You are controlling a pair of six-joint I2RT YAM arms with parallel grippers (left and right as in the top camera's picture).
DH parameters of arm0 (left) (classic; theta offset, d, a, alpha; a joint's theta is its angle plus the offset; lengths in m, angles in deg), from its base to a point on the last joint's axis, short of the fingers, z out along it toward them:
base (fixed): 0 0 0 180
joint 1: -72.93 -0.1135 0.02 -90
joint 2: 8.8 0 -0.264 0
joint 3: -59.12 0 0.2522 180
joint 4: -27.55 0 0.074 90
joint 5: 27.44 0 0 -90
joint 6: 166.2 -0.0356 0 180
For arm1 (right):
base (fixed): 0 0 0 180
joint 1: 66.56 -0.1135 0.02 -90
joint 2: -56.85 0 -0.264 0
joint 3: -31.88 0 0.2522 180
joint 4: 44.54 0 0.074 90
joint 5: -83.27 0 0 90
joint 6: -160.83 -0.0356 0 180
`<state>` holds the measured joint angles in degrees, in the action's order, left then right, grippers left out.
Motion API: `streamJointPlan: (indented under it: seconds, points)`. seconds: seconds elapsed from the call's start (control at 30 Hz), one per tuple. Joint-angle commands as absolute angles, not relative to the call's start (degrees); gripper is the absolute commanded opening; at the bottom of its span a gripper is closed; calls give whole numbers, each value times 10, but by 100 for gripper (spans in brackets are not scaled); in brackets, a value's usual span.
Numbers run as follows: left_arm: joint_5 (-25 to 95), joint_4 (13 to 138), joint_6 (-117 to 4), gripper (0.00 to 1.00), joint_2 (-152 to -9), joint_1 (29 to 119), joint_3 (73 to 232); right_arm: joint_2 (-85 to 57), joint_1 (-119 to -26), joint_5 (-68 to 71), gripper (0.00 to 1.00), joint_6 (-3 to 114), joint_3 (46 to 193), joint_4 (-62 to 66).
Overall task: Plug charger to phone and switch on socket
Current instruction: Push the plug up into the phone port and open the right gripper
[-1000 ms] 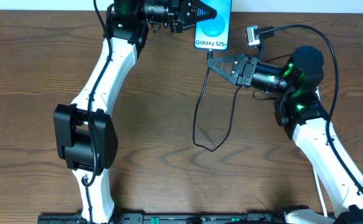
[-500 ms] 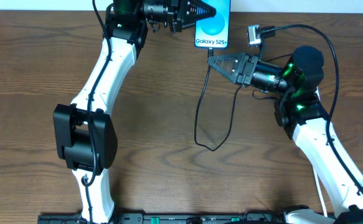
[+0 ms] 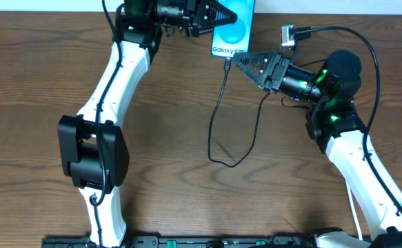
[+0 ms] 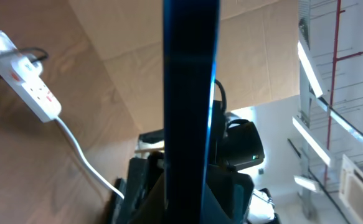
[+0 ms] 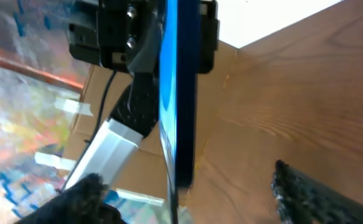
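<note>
One charger (image 3: 216, 117) loops across the table (image 3: 173, 103), its tip at the lower edge of the one phone (image 3: 232, 34). The right gripper (image 3: 239, 60), forearm reaching leftward, is spread wide either side of that edge and grips nothing. Farther off, at the table's far edge, the left gripper (image 3: 221, 15), arm stretched out, clamps the phone. One socket (image 4: 28, 87) lies on the table.

Even overhead light, soft shadows, phone (image 4: 190, 93) blurred close-up in both wrist views
</note>
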<state>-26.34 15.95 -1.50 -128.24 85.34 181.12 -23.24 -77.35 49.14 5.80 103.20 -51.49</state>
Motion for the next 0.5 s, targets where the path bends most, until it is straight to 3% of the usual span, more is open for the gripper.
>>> streamJointPlan:
  seconds: [0.0,0.47]
  points:
    - [-274,155,-50,7,-1264,835,1812,-230,-772,487,99,90,1036,-477]
    - [-214,155,-102,7,-1287,834,1725,-230,-771,327,99,229,1036,-220]
